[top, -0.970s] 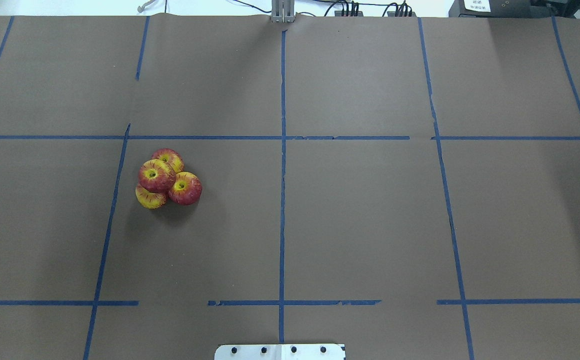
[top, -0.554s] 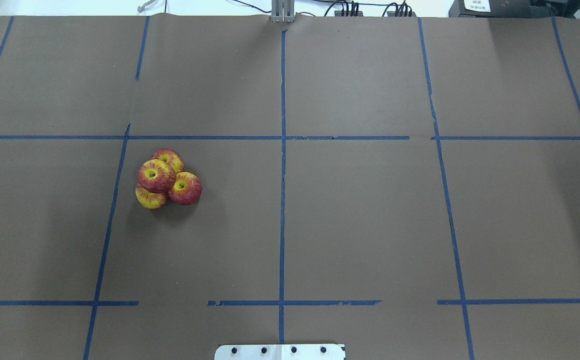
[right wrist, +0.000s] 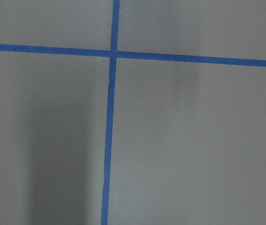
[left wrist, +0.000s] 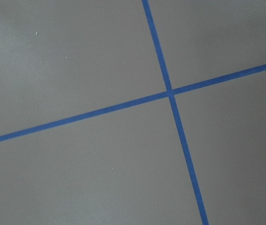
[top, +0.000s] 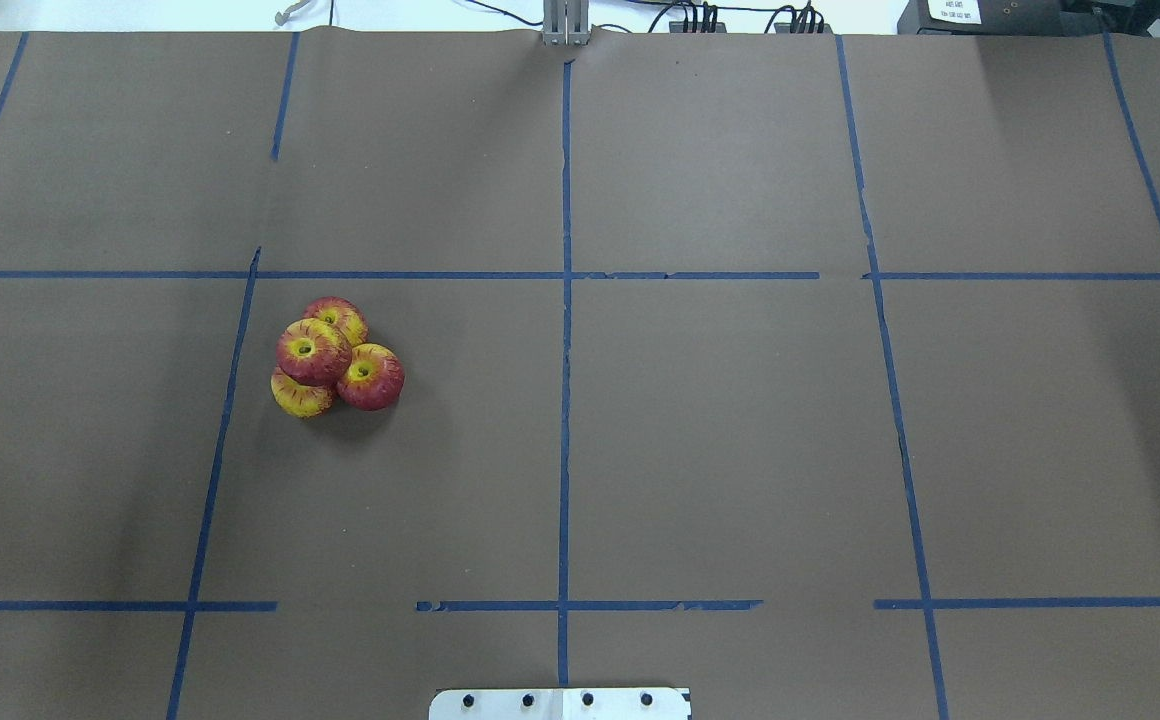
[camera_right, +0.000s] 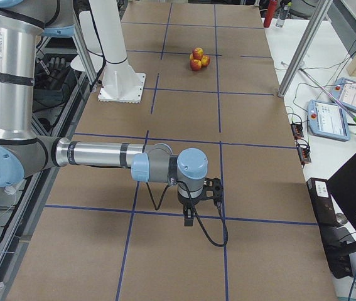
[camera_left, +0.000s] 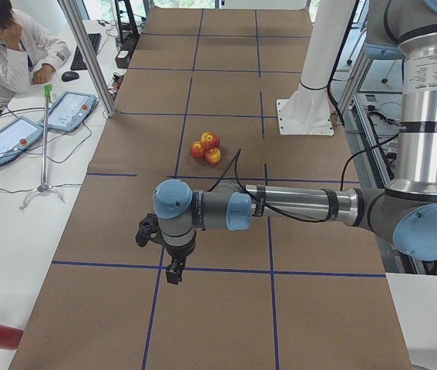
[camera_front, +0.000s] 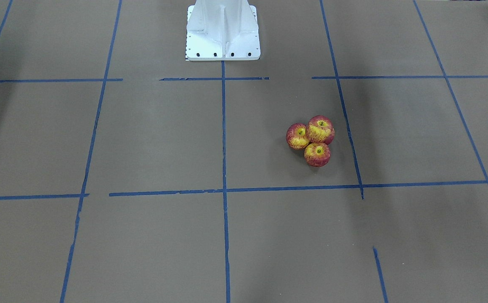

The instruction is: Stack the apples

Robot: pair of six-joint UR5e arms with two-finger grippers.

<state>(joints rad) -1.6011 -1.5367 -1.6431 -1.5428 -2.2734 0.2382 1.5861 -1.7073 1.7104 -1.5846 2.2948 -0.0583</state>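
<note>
The apples (top: 315, 352) are found still piled at nine o'clock from the table (top: 740, 420) centre, one atop three. A dark part seen earlier at the left edge is gone. Whether the left gripper (camera_left: 173, 275) and right gripper (camera_right: 189, 220) are spread cannot be told. Print on the label (top: 953, 10) is seemingly too small to be read.

On my overhead feed I see four apples (top: 336, 356) bunched together on the left half of the brown worktop (top: 740, 420), just right of a blue tape line (top: 230, 400). Three sit on the worktop touching one another; the fourth apple (top: 312, 351) rests on top of them, stem dimple up. A white bolted plate (top: 560, 703) shows at the near edge.
</note>
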